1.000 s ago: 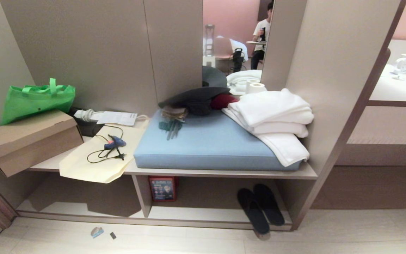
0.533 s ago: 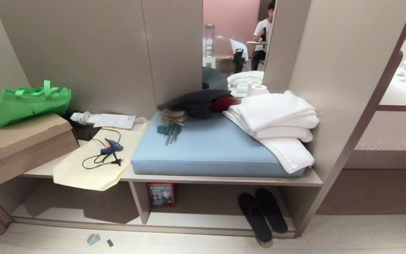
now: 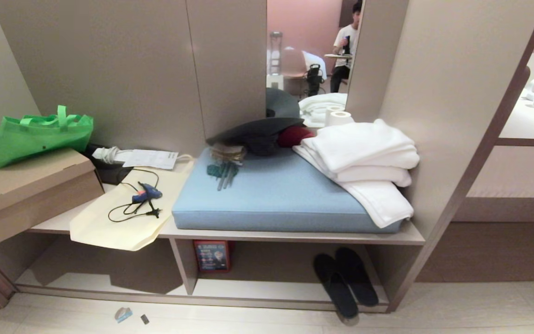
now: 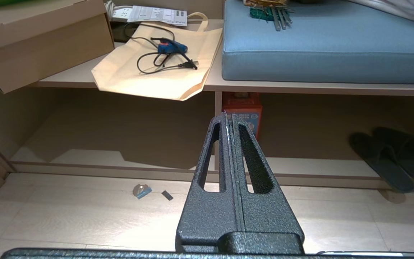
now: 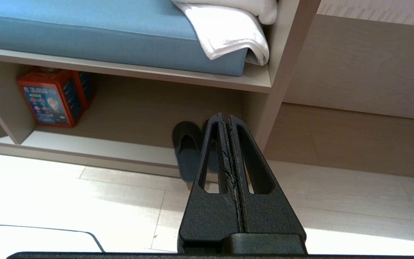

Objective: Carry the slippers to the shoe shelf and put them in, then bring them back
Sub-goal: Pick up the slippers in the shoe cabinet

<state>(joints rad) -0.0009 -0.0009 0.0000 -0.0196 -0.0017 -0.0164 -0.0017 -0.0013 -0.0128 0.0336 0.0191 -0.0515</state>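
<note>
Head view: the slippers [image 3: 346, 281] lie side by side in the right bay of the shoe shelf [image 3: 267, 290], heels jutting over its front edge; no gripper shows.

Left wrist view: the left gripper [image 4: 228, 118] has its jaws pressed together, empty, with the slippers [image 4: 390, 158] well off to one side.

Right wrist view: the right gripper [image 5: 224, 118] is likewise closed on nothing, the slippers [image 5: 189, 149] lying just beyond its tips.
</note>
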